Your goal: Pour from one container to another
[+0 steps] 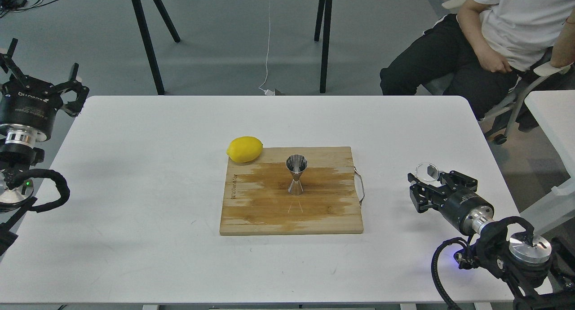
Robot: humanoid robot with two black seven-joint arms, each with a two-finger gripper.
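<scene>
The right gripper [426, 180] has its jaws pinching the small clear round glass cup [427, 171], well right of the shiny steel hourglass jigger [296, 175], which stands upright on the wooden cutting board [269, 211]. The left gripper [42, 78], jaws spread, sits farther off.

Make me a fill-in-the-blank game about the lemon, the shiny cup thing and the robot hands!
1. The lemon is coloured ____.
2. The steel jigger stands upright on the wooden ____.
3. The small glass cup is at the robot's ____ gripper.
4. The left gripper, off the table's edge, has its fingers spread ____.

Missing words: yellow; cutting board; right; open
</scene>
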